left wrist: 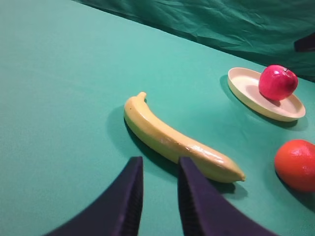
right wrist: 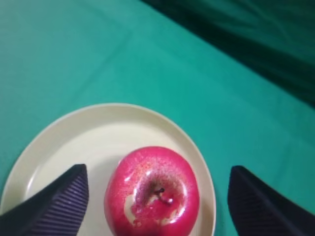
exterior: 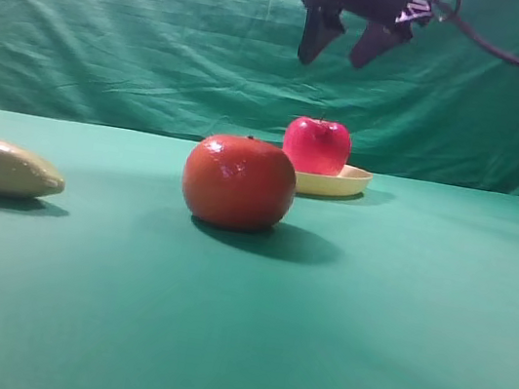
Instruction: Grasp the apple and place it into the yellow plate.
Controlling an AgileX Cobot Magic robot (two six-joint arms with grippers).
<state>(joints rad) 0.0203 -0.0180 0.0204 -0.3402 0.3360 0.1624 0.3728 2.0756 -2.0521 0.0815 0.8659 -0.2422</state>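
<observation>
- Tomato-like fruit (exterior: 239, 182): foreground, on green cloth.
- Apple (right wrist: 153, 192): upright in yellow plate (right wrist: 64, 142), off-centre.
- Right gripper (exterior: 347, 37): directly above apple, fingers spread, grasping nothing.
- Left gripper (left wrist: 156, 196): narrow gap, empty, beside banana (left wrist: 177, 140).

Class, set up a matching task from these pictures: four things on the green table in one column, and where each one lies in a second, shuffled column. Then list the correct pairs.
Column one:
1. apple
2. yellow plate
3. banana
4. orange-red round fruit

Column two:
A. lying on the cloth just beyond the left gripper's fingers
B. resting in the plate, stem up
C. on the cloth in front of the plate, nearest the high camera
D. under the apple, below the raised right gripper

Pairs: 1-B, 2-D, 3-A, 4-C
</observation>
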